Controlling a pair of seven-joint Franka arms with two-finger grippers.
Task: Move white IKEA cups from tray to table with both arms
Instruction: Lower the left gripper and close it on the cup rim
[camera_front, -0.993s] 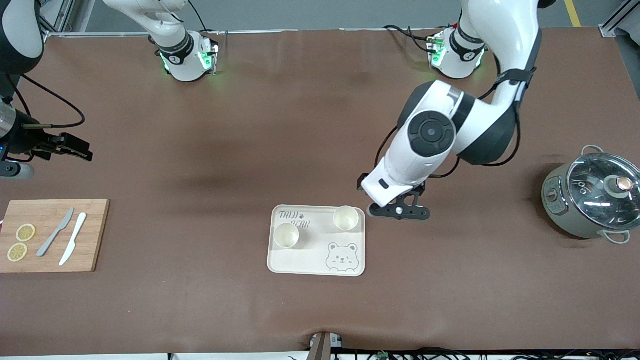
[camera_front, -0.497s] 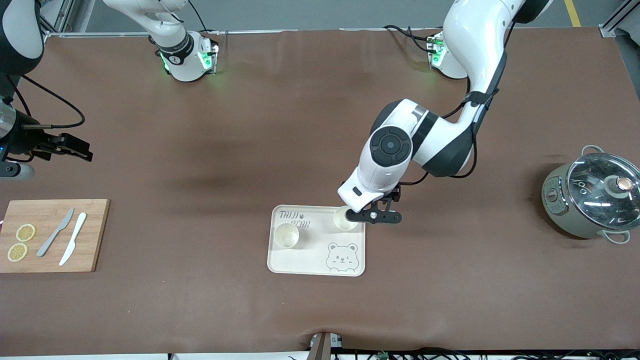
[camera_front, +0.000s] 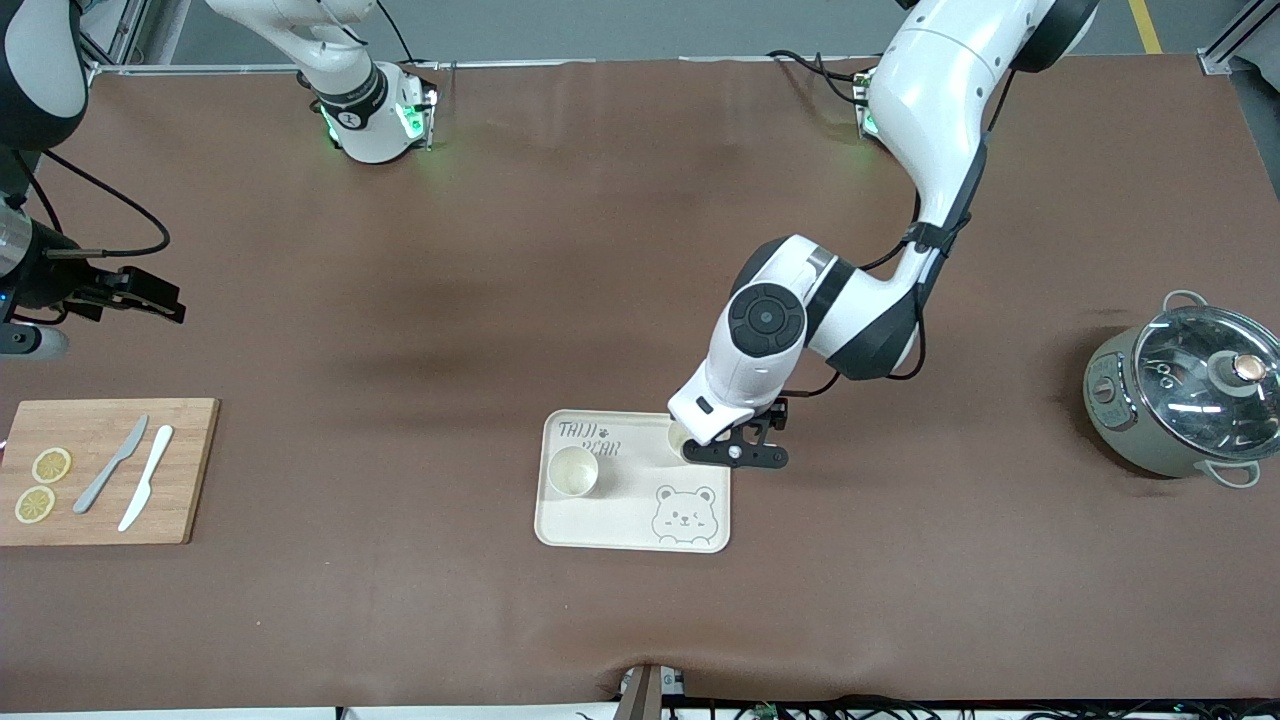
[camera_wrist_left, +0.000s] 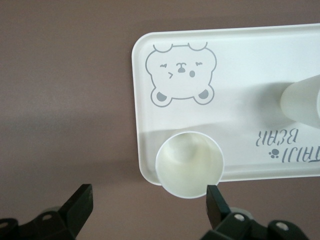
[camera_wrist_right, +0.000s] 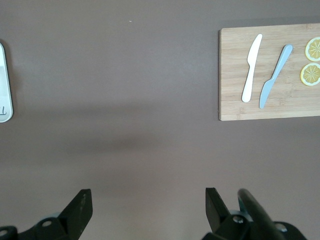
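The left arm is stretched from its base toward the middle of the worktop, elbow bent, its end effector (camera_front: 735, 453) (camera_wrist_left: 149, 205) held low with fingers spread wide. The right arm is parked at its own end of the worktop, its end effector (camera_front: 140, 292) (camera_wrist_right: 146, 207) likewise held spread.

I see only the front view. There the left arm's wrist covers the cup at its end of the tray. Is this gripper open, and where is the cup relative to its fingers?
Observer: The left gripper is open. The cup shows close to one finger, not centred in the gap.
Operator: Does the cup stand upright?
Observer: Yes. It is upright at a corner of the tray, and its inside is empty.
Operator: And the right gripper?
Observer: The right gripper is open with nothing between its fingers, over bare table.
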